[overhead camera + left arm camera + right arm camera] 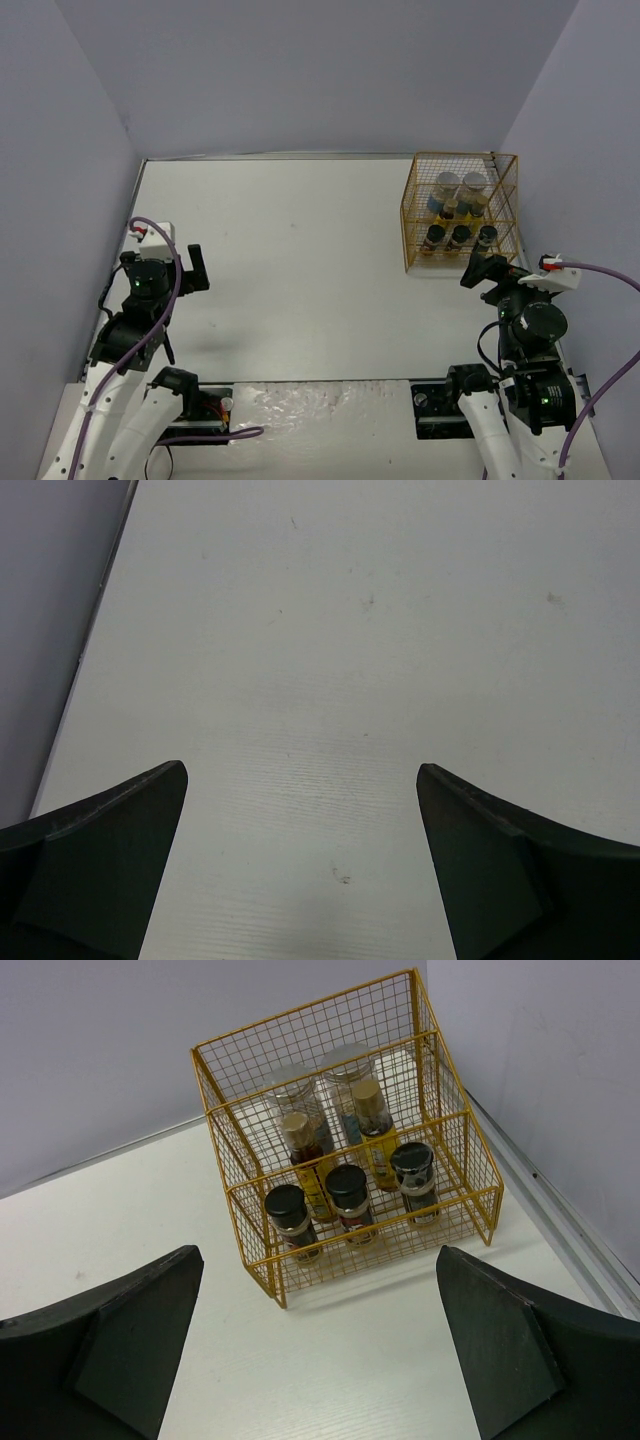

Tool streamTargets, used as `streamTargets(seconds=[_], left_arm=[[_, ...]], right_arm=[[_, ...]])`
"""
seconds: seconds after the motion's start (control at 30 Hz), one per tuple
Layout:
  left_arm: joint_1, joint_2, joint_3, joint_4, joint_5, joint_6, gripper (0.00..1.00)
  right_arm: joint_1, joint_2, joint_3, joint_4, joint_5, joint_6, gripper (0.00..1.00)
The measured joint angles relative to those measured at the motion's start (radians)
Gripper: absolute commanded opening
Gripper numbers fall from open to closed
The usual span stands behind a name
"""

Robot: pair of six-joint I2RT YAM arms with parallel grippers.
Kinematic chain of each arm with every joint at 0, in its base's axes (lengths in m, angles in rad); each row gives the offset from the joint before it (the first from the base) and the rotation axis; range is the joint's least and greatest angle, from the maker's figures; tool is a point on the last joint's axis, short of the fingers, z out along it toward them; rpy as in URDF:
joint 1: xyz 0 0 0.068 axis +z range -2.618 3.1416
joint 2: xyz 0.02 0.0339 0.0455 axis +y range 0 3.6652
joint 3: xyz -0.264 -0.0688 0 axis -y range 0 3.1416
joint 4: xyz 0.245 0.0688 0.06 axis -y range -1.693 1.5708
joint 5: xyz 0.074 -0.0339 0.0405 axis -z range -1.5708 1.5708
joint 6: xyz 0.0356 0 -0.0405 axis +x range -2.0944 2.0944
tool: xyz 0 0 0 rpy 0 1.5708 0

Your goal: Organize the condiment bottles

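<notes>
Seven condiment bottles stand upright inside a gold wire basket (300, 1035), set out in three rows. Nearest the right wrist camera are three short dark jars with black lids: the left jar (287, 1212), the middle jar (347, 1194) and the right jar (413, 1170), side by side behind the low front wire. Behind them stand two slim bottles with pale stoppers and yellowish contents, the left slim bottle (299, 1150) and the right slim bottle (370, 1120). At the back are two wider jars with silver lids, the left one (287, 1082) and the right one (347, 1060), partly screened by the mesh.

The basket sits on the white surface (300, 250) in its far right corner, close to the right wall. The right claw (320, 1255) is spread wide and grips nothing; it hangs above the surface just short of the basket and points at it. The left claw (300, 775) is spread too, with nothing between its fingers, over bare surface near the left wall, well apart from the basket.
</notes>
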Motion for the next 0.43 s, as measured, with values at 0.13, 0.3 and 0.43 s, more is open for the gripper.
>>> streamTargets(seconds=[0.13,0.3,0.43], left_arm=[[-0.004,0.011,-0.001,0.009,0.0,0.002,0.97],[-0.006,0.016,-0.01,0.016,0.001,0.003,0.97],[-0.006,0.017,-0.01,0.018,0.001,0.003,0.97]], right_arm=[[0.0,0.0,0.0,0.0,0.0,0.0,1.0],[0.0,0.0,0.0,0.0,0.0,0.001,1.0],[0.0,0.0,0.0,0.0,0.0,0.003,1.0]])
